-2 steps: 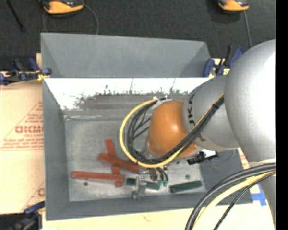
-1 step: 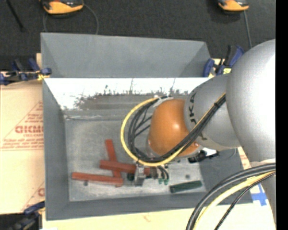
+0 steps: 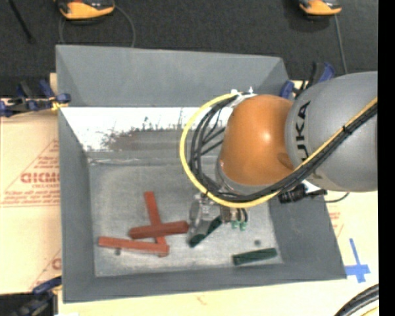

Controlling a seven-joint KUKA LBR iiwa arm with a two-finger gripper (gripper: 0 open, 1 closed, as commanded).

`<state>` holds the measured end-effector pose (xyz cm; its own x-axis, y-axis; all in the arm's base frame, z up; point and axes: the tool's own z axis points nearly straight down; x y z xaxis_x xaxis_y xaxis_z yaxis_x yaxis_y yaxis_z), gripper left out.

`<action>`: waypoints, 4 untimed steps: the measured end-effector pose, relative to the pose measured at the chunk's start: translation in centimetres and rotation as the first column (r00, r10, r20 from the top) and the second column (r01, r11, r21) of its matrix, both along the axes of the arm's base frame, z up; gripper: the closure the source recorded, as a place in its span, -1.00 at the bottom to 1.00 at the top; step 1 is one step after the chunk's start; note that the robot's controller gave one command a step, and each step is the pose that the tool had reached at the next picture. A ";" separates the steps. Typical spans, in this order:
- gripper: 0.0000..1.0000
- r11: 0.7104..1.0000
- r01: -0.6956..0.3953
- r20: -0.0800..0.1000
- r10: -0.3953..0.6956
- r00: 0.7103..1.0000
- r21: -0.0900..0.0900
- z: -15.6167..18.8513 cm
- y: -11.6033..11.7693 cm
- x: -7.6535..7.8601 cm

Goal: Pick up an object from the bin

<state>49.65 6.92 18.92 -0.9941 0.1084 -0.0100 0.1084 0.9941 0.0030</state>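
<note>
The grey metal bin carries only a few loose things, all on the half of its floor towards the near edge. The arm reaches in over the right edge, and its grey casing bears black lettering, of which "UKA" can be read; its orange cover hides much of the wrist. Three red-brown sticks lie crossed in a small heap left of the floor's middle, and a dark green block lies flat by the near edge, towards the right corner. None of these shows a label. The pincer is down at the floor's middle, with a slim dark green stick right at its tip. That stick's long axis slants from the far right down to the near left. I cannot tell whether the pincer is apart or together, nor whether it has the stick. As I judge it, a lift depends on the pincer closing across that slant.
</note>
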 end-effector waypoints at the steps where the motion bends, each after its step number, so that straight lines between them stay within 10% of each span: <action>1: -1.00 1.000 -0.001 -0.007 0.001 1.000 -0.002 -0.4 -0.1 -0.1; 2: -1.00 0.995 -0.103 -0.013 0.103 0.995 -0.005 -11.9 -8.9 3.8; 3: 1.00 0.994 -0.107 -0.007 0.107 0.994 -0.003 -11.5 -8.5 3.9; 4: 1.00 0.987 -0.162 0.001 0.162 0.987 -0.004 2.1 -6.8 3.5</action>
